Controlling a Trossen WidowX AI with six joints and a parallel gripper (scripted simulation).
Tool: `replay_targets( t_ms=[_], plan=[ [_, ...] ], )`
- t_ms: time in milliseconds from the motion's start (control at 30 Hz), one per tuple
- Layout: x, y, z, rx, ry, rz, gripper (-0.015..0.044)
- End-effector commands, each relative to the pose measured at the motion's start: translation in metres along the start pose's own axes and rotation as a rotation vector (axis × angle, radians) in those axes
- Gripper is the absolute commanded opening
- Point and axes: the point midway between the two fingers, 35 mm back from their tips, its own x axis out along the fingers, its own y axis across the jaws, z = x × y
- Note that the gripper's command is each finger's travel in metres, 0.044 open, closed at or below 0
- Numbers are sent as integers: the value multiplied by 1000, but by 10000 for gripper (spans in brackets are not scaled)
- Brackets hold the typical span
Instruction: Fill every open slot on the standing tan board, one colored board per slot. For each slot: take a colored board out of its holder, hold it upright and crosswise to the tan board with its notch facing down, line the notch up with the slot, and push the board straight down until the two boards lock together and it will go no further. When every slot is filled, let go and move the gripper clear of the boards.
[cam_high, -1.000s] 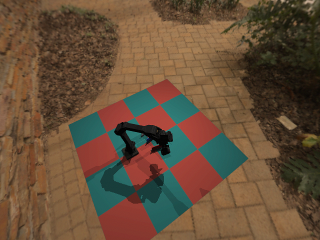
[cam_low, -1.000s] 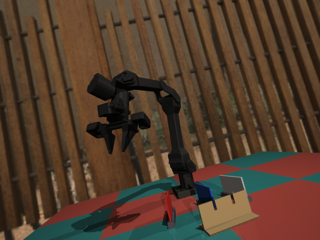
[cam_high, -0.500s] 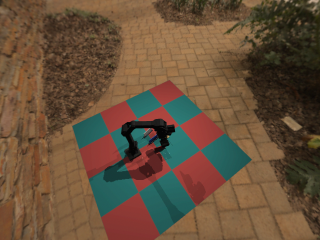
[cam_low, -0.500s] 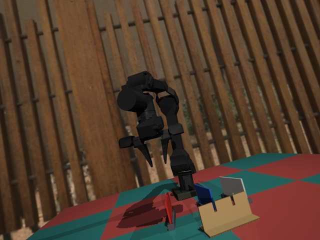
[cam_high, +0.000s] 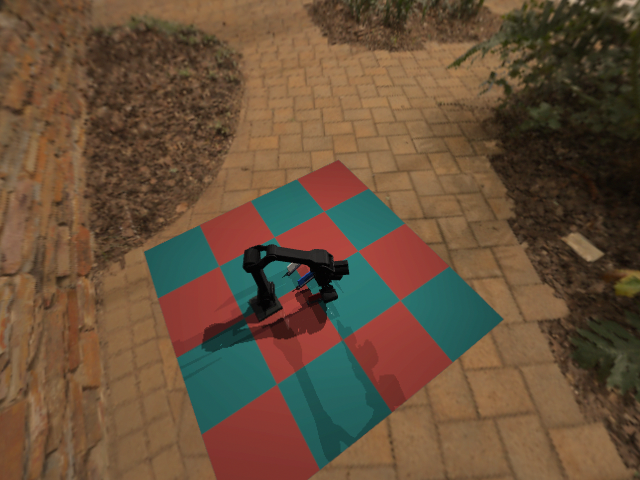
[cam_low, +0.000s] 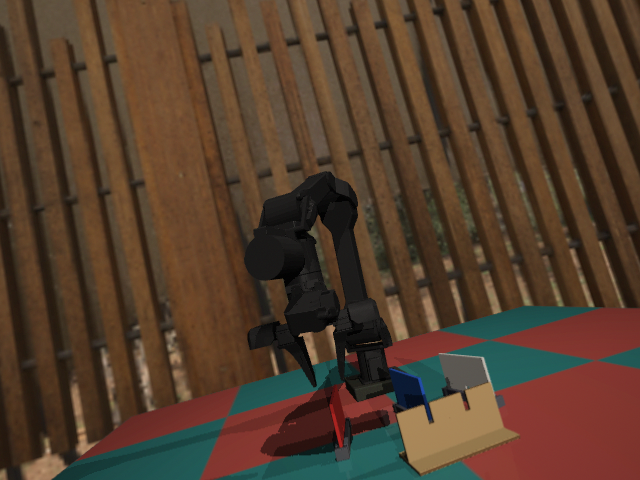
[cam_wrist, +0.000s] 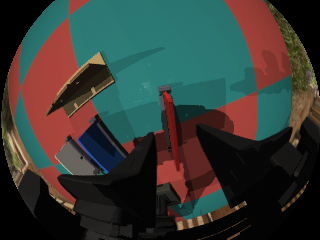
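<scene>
The gripper (cam_high: 329, 296) (cam_low: 328, 382) (cam_wrist: 175, 132) is found partly open, its fingertips parted and pointed downward; nothing is gripped. It is positioned over the red board (cam_high: 314, 298) (cam_low: 337, 415) (cam_wrist: 171, 125), which is seated upright in a low dark holder (cam_low: 342, 453) (cam_wrist: 164, 89). In the exterior view, the fingertips are seen near the red board's top edge; whether contact is made cannot be determined.

The tan board (cam_low: 449, 418) (cam_wrist: 82, 80) is noted standing on the checkered mat (cam_high: 423, 258) (cam_low: 568, 330) (cam_wrist: 175, 30), with two slots (cam_low: 466, 405) (cam_wrist: 93, 90) open along its top edge. Neither slot is filled. The blue board (cam_high: 305, 279) (cam_low: 408, 395) (cam_wrist: 102, 150) and the grey board (cam_high: 292, 267) (cam_low: 462, 369) (cam_wrist: 75, 162) are observed upright, side by side, near the tan board. In the top view, the tan board is hidden by the arm (cam_high: 299, 254) (cam_low: 351, 258).
</scene>
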Motion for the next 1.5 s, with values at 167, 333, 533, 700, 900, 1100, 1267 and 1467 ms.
replay_targets(
  t_ms=[167,333,533,700,900,1100,1267,1467],
  plan=[
    [12,-1,-2,-2,9,-2,182],
    [19,-1,-2,-2,9,-2,182],
    [27,-1,-2,-2,9,-1,182],
    [34,-1,-3,-2,9,-1,182],
    [42,-1,-3,-2,9,-1,182],
    [51,-1,-3,-2,9,-1,182],
    [58,-1,-3,-2,9,-1,182],
    [67,-1,-3,-2,9,-1,182]
  ],
)
